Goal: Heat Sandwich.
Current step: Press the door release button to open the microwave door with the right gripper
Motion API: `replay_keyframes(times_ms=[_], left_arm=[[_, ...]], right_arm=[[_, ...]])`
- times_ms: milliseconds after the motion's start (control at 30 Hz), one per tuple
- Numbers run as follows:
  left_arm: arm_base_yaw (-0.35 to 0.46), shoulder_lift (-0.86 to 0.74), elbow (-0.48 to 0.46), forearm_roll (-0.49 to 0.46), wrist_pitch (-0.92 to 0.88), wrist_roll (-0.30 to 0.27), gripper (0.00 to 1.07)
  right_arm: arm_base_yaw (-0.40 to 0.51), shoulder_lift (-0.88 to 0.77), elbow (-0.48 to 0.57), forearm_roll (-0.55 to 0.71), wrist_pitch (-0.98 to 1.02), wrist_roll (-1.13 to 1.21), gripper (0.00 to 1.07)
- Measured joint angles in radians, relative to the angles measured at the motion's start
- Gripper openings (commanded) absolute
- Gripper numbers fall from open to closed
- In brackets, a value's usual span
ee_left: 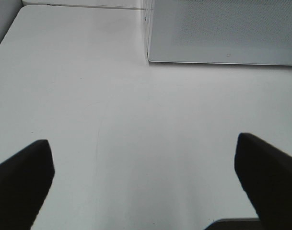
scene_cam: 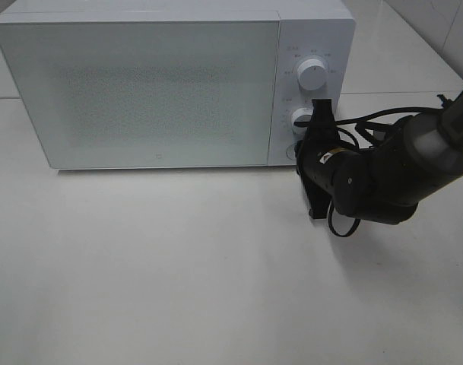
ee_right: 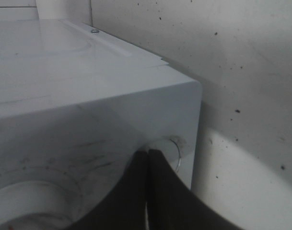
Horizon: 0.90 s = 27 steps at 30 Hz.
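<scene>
The right gripper (scene_cam: pixel 299 152) is pressed together, its tips set against a small round button (ee_right: pixel 173 145) at the near right corner of the microwave's (scene_cam: pixel 140 91) control panel, below the two knobs (scene_cam: pixel 313 74). Whether the tips actually press the button cannot be told. The right arm is stretched in from the right edge of the scene, with a cable looped beside it.

The left gripper (ee_left: pixel 143 141) is held spread wide above the table (scene_cam: pixel 178 266), with nothing between its fingers (ee_left: pixel 26 172). The microwave's near left corner is seen ahead of it, well apart.

The microwave is set at the far side of the table, its front edge running left to right. A broad bare stretch of table is left open in front of it and to its left. On the right, the room beside the panel is taken up by the right arm.

The microwave's door (scene_cam: pixel 147 95) is shut. Its glass is frosted and nothing inside can be made out. The sandwich is not seen in any view, so its place relative to either gripper cannot be told.
</scene>
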Motion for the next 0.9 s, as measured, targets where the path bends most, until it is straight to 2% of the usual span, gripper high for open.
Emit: replay_keyframes(times_ms=[667, 900], left_arm=[[0.0, 0.0, 0.0, 0.0, 0.0, 0.0, 0.98], [0.0, 0.0, 0.0, 0.0, 0.0, 0.0, 0.98]], right_arm=[[-0.008, 0.013, -0.011, 0.003, -0.023, 0.003, 0.0], [0.004, 0.082, -0.065, 0.034, -0.071, 0.001, 0.0]])
